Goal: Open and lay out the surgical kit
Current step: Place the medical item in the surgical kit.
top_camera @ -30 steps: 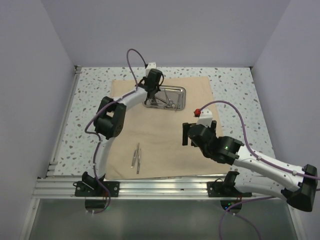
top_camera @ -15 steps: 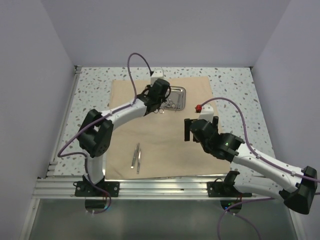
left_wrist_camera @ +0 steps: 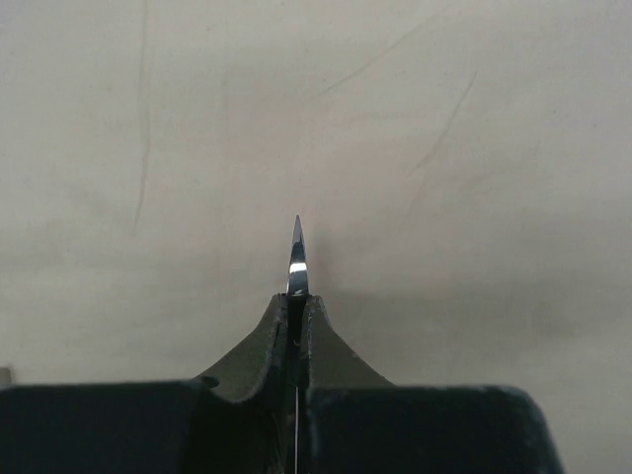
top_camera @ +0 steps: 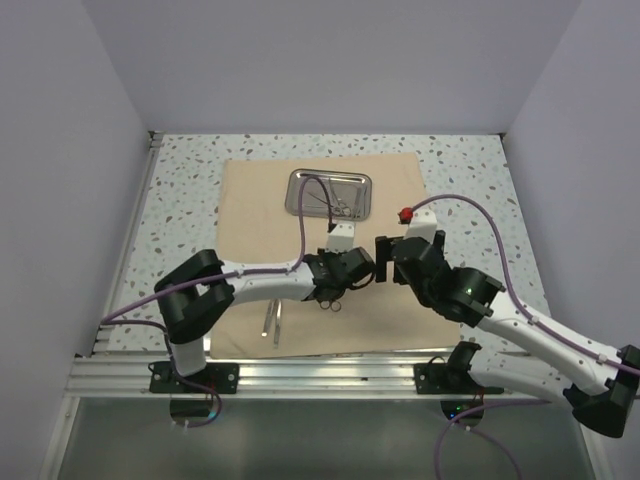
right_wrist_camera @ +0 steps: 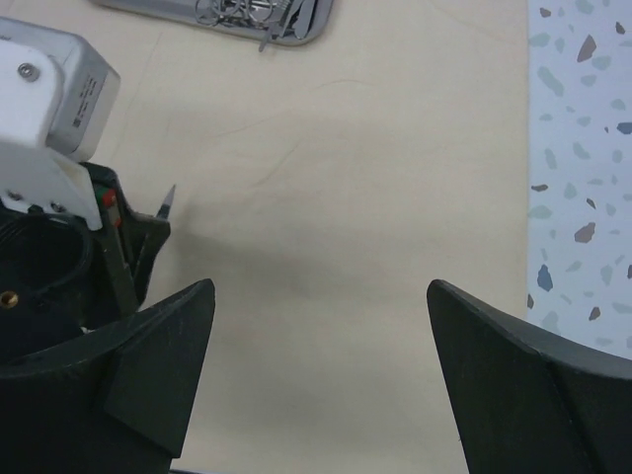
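Observation:
The beige cloth point(top_camera: 260, 220) lies spread flat on the table. At its far side sits the steel tray point(top_camera: 331, 193), with a few slim instruments point(top_camera: 340, 207) still in it. My left gripper point(top_camera: 334, 271) hovers over the cloth's near middle, shut on a pair of scissors. Their pointed tip point(left_wrist_camera: 297, 252) sticks out past the fingers, and their ring handles point(top_camera: 330, 303) hang below the wrist. My right gripper point(top_camera: 384, 250) stands open just to the right, facing the left one, with nothing between its fingers point(right_wrist_camera: 168, 336). Two slim metal tools point(top_camera: 272, 315) lie on the cloth at the near left.
The tray point(right_wrist_camera: 217, 12) shows at the top edge of the right wrist view, and the left gripper point(right_wrist_camera: 138, 242) at its left. Speckled tabletop point(top_camera: 470, 170) surrounds the cloth. An aluminium rail point(top_camera: 320, 375) runs along the near edge. Walls close in the left, right and far sides.
My left arm has swung from the tray toward the near middle of the cloth, carrying the scissors. My right gripper has shifted slightly right and forward, staying open.

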